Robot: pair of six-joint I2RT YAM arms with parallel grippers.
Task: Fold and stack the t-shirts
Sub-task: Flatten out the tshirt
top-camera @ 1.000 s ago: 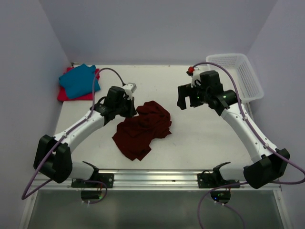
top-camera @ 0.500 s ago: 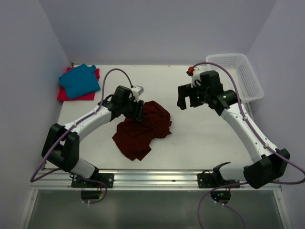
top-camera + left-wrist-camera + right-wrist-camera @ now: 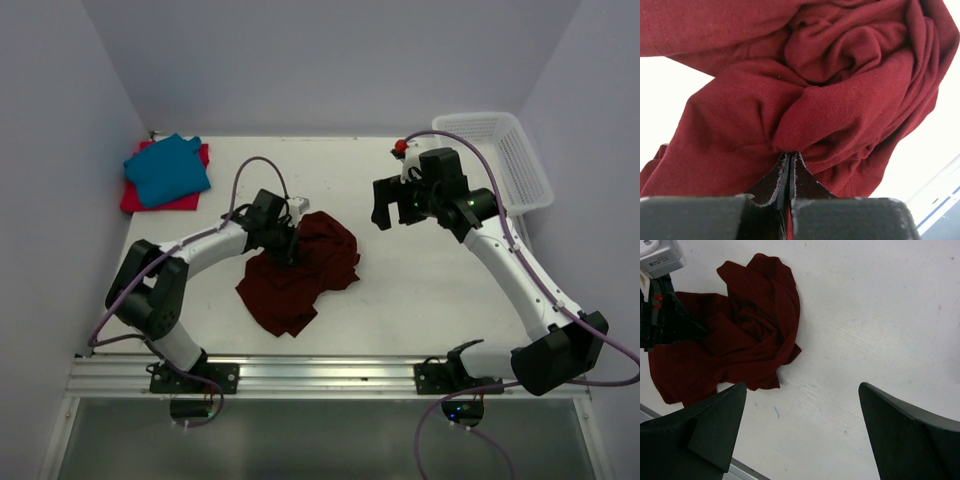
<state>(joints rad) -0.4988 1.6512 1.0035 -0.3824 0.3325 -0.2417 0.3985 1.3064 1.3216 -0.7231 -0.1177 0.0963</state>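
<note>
The dark maroon t-shirt (image 3: 305,268) lies crumpled at the table's middle; it fills the left wrist view (image 3: 805,90) and shows in the right wrist view (image 3: 740,335). My left gripper (image 3: 291,250) is shut on a fold of the maroon shirt (image 3: 790,153). The teal blue t-shirt (image 3: 166,168) lies folded on the red-pink t-shirt (image 3: 140,202) at the far left corner. My right gripper (image 3: 392,214) is open and empty, held above the table to the right of the maroon shirt (image 3: 802,395).
A white mesh basket (image 3: 505,155) stands at the far right. A small red and white part belongs to the right gripper's wrist camera and cable. The table's front rail (image 3: 330,372) runs along the near edge.
My left gripper has moved right onto the maroon shirt and closed on a fold of it. The right arm has not moved.
</note>
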